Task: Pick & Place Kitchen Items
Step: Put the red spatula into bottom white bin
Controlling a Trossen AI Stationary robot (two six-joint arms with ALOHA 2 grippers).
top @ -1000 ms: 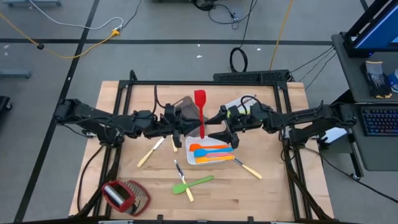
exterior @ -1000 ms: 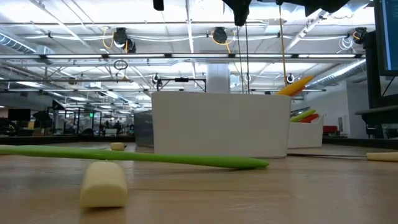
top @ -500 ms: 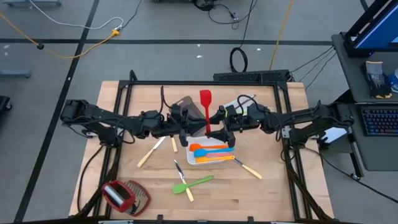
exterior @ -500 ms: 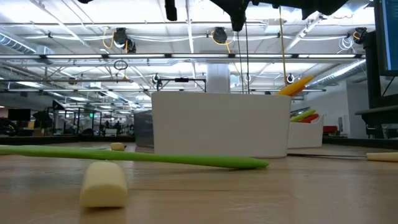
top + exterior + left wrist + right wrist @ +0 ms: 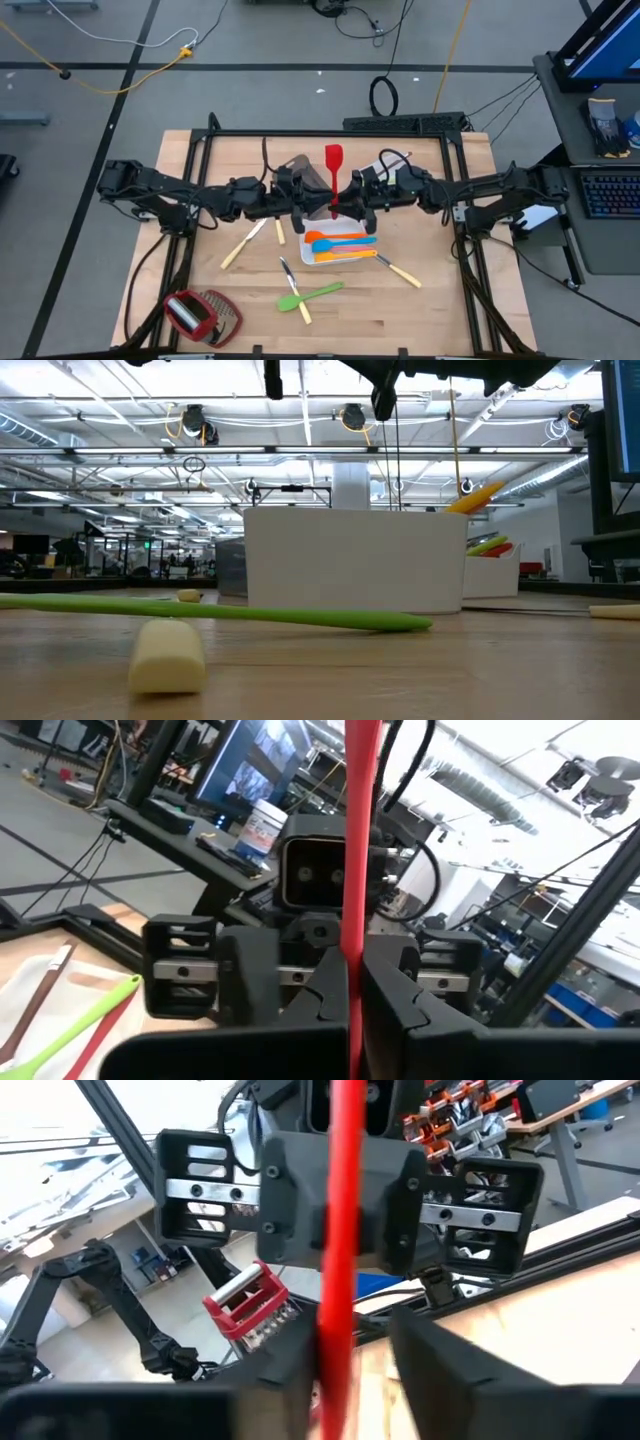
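While left claw [image 5: 305, 201] clamps slim red plastic spatula [image 5: 333, 178], right claw [image 5: 350, 1345], part-open, should close squarely on handle before release.

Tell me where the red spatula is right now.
In the high view the red spatula is mid-table between both grippers, just above the white tray; the left gripper is shut on its handle.

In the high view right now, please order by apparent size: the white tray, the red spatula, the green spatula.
1. White tray, largest.
2. Red spatula and green spatula: similar length; the red one is held higher, nearer the camera, so I cannot rank them.
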